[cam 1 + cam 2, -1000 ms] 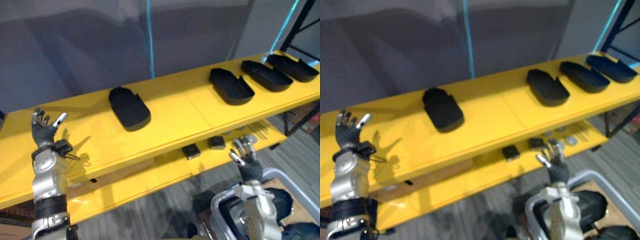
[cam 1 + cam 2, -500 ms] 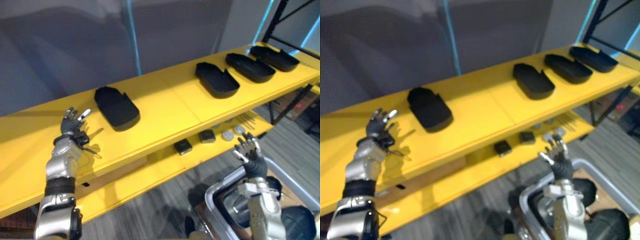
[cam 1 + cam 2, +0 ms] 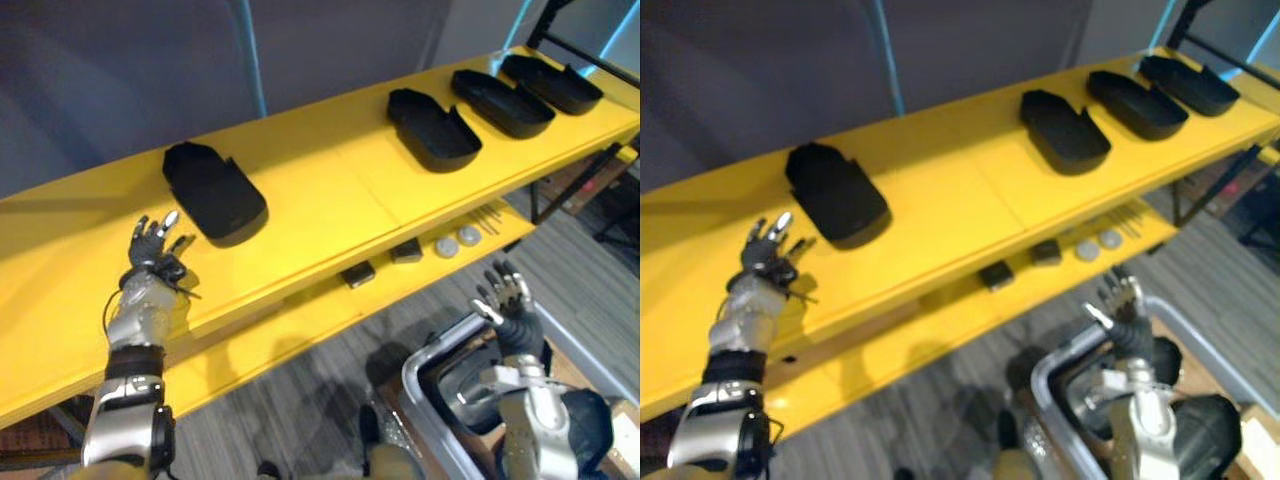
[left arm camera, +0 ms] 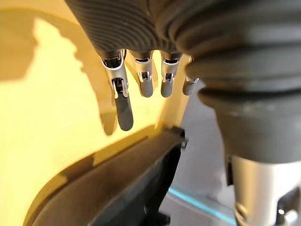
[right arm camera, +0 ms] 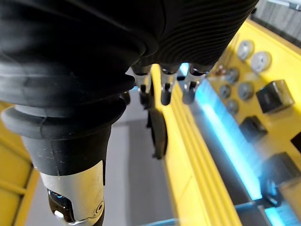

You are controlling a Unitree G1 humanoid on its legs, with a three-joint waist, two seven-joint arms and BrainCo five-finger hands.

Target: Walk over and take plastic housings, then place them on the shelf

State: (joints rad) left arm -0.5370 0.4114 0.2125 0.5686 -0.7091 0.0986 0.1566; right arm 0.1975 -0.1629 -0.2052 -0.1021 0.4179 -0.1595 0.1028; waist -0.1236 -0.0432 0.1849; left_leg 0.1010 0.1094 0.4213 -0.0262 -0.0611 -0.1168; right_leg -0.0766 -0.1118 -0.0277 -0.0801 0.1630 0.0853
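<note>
Several black plastic housings lie on the top board of the yellow shelf. One housing lies toward the left, another right of the middle, and two more at the far right. My left hand hovers open over the shelf's front part, a short way in front of the left housing, holding nothing. Low at the right, my right hand is raised open and empty, in front of the lower shelf board.
The lower yellow board carries small dark blocks and round metal discs. A grey bin stands on the floor by my right arm. A dark rack frame rises at the far right.
The camera has shifted, so the shelf sits a little differently in view. My left hand has come lower and nearer the left housing. My right hand has dropped slightly and stays open.
</note>
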